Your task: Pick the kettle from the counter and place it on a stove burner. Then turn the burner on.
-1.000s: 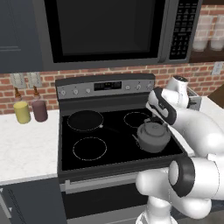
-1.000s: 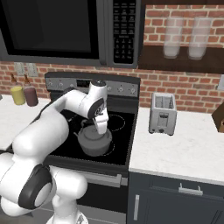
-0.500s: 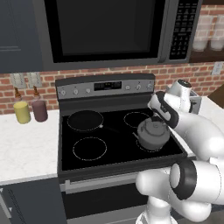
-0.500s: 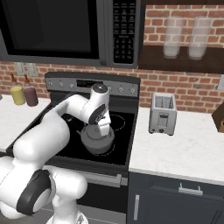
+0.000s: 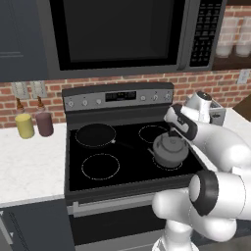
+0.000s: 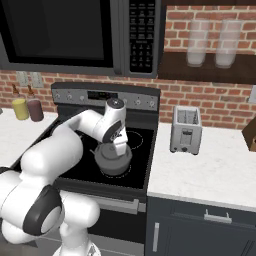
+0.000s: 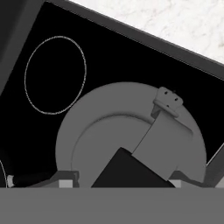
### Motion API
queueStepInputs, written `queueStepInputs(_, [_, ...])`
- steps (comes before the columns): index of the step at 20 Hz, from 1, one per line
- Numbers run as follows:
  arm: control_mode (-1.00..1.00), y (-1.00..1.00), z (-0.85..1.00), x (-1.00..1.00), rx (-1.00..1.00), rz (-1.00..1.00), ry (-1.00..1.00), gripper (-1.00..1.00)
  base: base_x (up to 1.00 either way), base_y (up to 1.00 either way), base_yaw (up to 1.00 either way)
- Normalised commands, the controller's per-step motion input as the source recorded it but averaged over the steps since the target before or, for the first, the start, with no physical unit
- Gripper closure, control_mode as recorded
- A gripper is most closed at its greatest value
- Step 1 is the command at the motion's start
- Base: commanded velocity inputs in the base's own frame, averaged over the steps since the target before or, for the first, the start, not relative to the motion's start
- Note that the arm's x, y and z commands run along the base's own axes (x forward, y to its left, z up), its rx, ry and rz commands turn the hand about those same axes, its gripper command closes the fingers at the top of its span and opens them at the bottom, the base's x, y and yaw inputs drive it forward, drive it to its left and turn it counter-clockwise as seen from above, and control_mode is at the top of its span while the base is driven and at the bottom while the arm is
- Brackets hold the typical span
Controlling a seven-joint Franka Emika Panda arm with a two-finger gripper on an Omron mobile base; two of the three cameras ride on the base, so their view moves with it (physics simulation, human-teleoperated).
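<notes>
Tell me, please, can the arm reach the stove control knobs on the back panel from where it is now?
Probably yes. The pincer is at the kettle on the front-right burner, and the knobs on the back panel lie just behind it. Nothing stands between; only the back-right ring is there. It must first let the kettle go.

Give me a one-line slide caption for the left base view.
White arm reaches over the black cooktop, its gripper above the grey kettle sitting on the front-right burner ring.

Even, flat rendered lighting, moderately bright; no glare. Black glass cooktop looked near-featureless dark. Soft, faint shadows under the rounded grey metal kettle. Base views slightly soft; hand view sharp.
</notes>
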Motion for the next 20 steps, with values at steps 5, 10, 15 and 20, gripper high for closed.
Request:
queueStepInputs(5, [-1.0,0.0,-0.12,0.28,-0.01,0.0,0.02,1.0,0.0,0.0,0.0])
queueStepInputs(10, [-1.0,0.0,0.0,0.08,0.0,0.0,0.0,-1.0,0.0,0.0,0.0])
queueStepInputs(15, [-1.0,0.0,0.0,0.0,0.0,0.0,0.0,-1.0,0.0,0.0,0.0])
queueStepInputs(20, [-1.0,-0.02,0.27,0.0,0.01,0.0,-0.05,-1.0,0.0,0.0,0.0])
